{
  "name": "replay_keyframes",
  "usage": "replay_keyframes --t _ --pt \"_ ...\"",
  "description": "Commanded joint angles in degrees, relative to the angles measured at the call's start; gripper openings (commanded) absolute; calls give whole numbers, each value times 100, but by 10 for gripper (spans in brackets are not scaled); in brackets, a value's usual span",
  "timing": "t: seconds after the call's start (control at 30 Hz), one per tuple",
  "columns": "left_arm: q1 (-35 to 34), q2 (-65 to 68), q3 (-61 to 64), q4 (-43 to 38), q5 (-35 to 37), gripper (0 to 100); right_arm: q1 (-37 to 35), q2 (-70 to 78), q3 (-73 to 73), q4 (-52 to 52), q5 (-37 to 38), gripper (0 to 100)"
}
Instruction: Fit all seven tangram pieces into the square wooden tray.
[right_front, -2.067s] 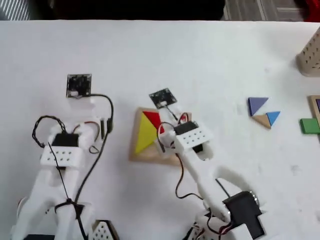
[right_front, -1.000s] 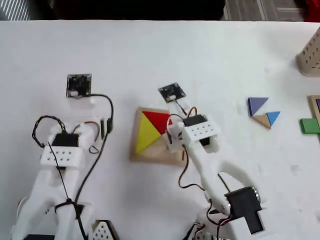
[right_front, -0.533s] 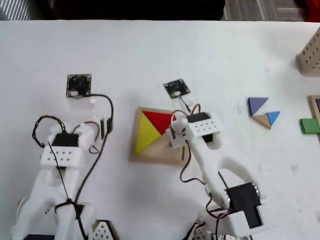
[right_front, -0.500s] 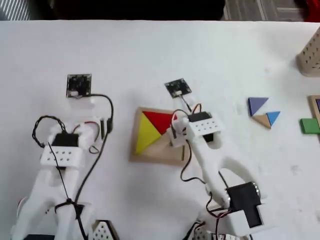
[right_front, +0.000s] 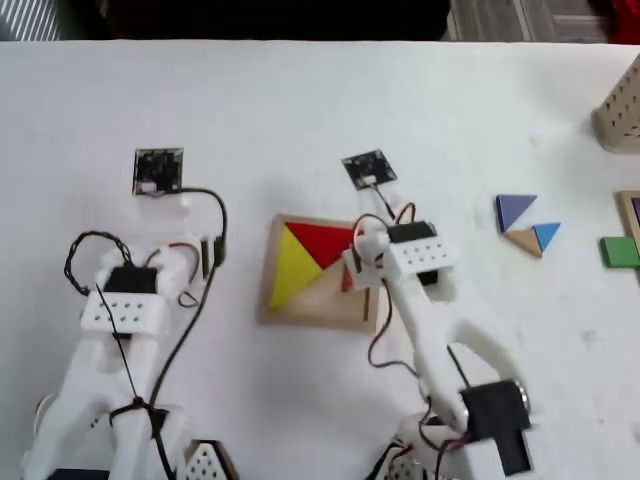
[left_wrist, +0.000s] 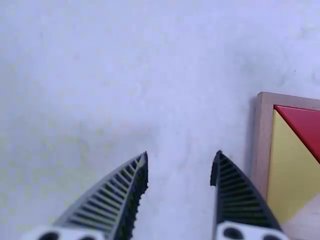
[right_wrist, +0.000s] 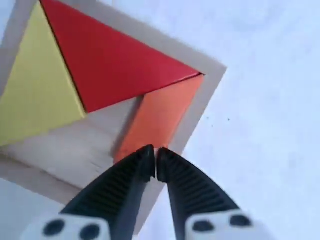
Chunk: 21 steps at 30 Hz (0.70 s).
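In your high view the right arm (right_front: 432, 300) lies across the right side of the square wooden tray (right_front: 268, 275), so you see just a sliver of the orange piece (right_front: 347, 281) there. The right wrist view shows it lying flat in the tray along the right wall, its far end touching the red triangle (right_front: 322, 242) and its near end covered by the right jaws. These are pinched to a thin slit with nothing between them, tips over the orange piece; whether they touch it you cannot tell. The red triangle fills the tray's far side and the yellow triangle (right_front: 293, 272) its left side, edges touching, with bare wood on the near side. The left arm (right_front: 120, 300) sits left of the tray, and the left jaws are spread wide and empty over the bare worktop (right_front: 300, 110). On the right, well apart from the tray, a purple triangle (right_front: 514, 209), a blue triangle (right_front: 546, 235) and a tan triangle (right_front: 522, 242) cluster together. A green piece (right_front: 620, 251) and a perforated wooden block (right_front: 622, 115) are cut off at the right edge.
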Motion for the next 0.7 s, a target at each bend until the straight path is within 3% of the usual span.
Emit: replay_keyframes --t 0.0,0.23,0.43,0.67 --pt "75 -154 -149 -132 70 214 48 -1103 457 -215 70 18" --pt "136 -127 -149 -141 70 214 1138 -1710 870 -233 26 18" --pt "1420 -136 281 -158 -70 215 2387 -1648 879 -198 18 18" --pt "1218 -145 273 -325 -316 214 3407 -1596 1108 505 70 58"
